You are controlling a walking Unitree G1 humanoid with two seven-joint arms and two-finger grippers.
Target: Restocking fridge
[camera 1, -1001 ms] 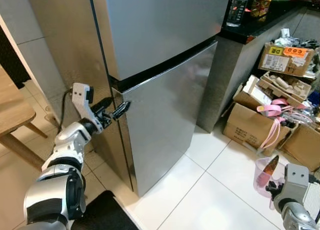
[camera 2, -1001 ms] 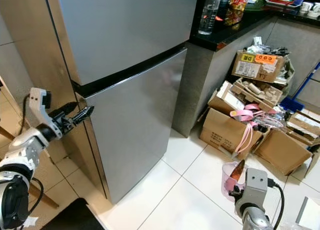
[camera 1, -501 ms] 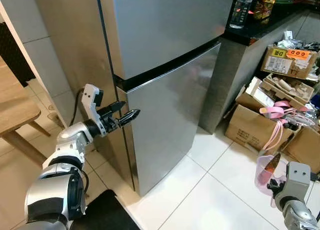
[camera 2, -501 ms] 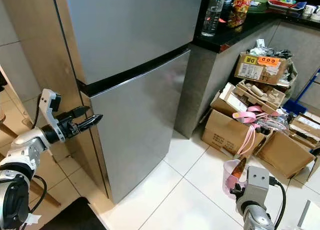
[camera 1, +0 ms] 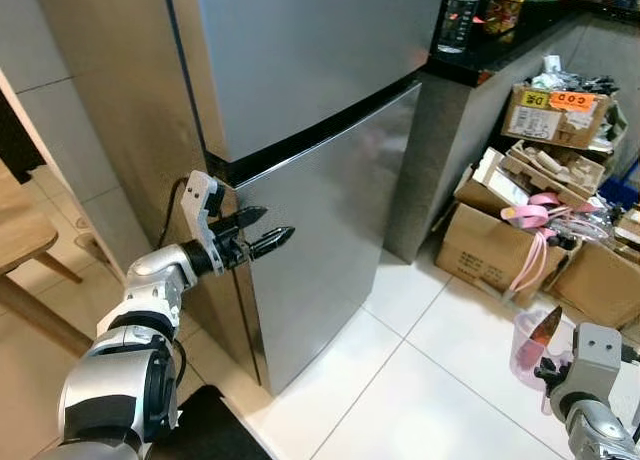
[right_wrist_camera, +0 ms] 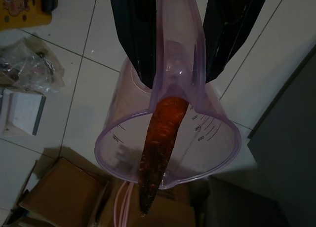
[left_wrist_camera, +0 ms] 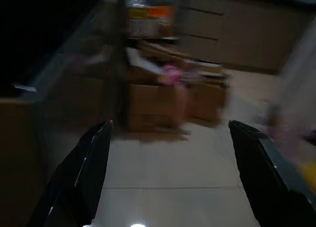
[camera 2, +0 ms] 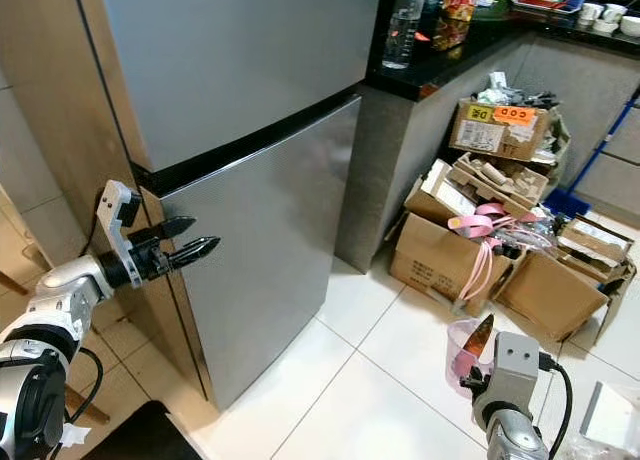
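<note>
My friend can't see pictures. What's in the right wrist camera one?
The right gripper holds a see-through purple measuring jug by its handle, with a carrot sticking out of it. Below are white floor tiles and cardboard boxes.

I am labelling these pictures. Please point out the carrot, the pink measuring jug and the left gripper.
carrot (right_wrist_camera: 160,148): right wrist view, middle of its orange body.
pink measuring jug (right_wrist_camera: 217,138): right wrist view, inner wall by the printed scale.
left gripper (camera 2: 198,236): right eye view, midway between the fingertips, at the fridge door.
</note>
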